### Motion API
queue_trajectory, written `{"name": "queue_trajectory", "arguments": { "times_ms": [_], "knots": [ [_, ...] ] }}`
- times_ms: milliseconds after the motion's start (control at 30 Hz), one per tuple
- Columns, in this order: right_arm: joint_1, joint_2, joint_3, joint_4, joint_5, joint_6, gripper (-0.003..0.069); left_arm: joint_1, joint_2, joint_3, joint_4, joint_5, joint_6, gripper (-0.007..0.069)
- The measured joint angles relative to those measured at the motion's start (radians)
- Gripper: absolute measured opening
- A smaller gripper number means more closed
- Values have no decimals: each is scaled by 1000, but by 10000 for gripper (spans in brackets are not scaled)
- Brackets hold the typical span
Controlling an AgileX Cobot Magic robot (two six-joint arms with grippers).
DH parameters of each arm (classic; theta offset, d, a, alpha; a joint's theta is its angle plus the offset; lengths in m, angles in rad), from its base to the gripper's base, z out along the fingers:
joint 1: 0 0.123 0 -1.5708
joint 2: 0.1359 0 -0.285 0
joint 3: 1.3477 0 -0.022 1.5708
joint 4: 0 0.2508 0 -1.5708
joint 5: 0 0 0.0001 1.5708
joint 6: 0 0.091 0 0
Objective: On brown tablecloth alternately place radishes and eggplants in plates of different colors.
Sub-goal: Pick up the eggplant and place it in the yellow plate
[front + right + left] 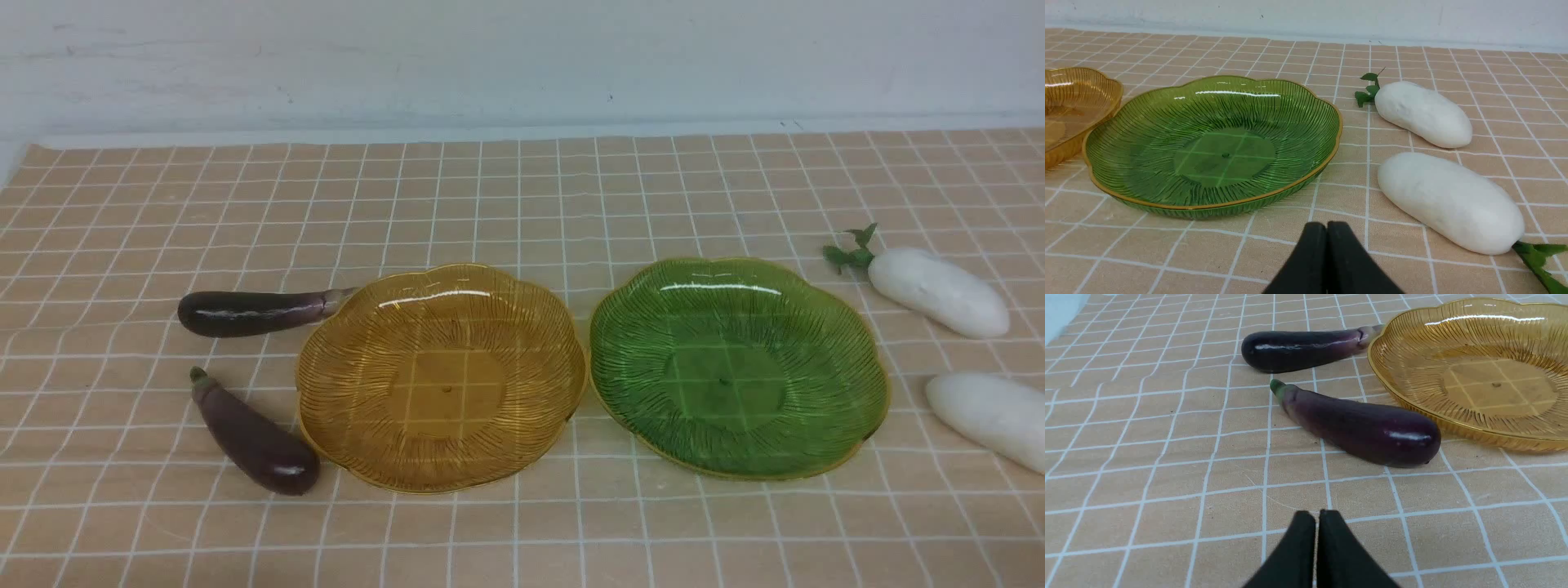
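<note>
Left gripper (1316, 514): jaws pressed together, nothing between them, hanging low over the brown tablecloth (522, 188). It pointed toward the nearer eggplant (1363, 430), which lay apart from it on the cloth, stem cap turned away from the plate side. Beyond that lay the farther eggplant (1302, 349), its stem end at the rim of the amber plate (441, 376) and apparently touching it. The rounded end of the nearer eggplant sat just beside the same rim.

Right gripper (1326, 225): likewise clamped shut and empty, low over the cloth. Just ahead of it, to the robot's right, lay the nearer radish (1449, 202), green leaves trailing from its near end. The farther radish (1423, 114), with a leafy sprig at its far end, lay behind it. Both rested on the cloth beside the green plate (739, 367), neither touching it as far as could be seen.

The two plates stood side by side in the middle of the cloth, rims very close or touching. Both were bare.

Assessment: no part of the placing was done. All four vegetables were on the cloth, eggplants on the left, radishes on the right. Neither gripper had contacted anything. Every pick and placement was judged outstanding, and the jaws would have to part first.
</note>
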State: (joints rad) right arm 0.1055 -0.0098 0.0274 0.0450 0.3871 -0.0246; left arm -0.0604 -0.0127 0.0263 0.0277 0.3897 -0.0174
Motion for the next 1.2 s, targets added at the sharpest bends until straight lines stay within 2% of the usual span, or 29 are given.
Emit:
{"name": "queue_trajectory", "arguments": {
  "times_ms": [1200],
  "knots": [
    [0, 0, 0, 0, 0, -22, -17, 0, 0, 0, 0, 0, 0, -3]
  ]
}}
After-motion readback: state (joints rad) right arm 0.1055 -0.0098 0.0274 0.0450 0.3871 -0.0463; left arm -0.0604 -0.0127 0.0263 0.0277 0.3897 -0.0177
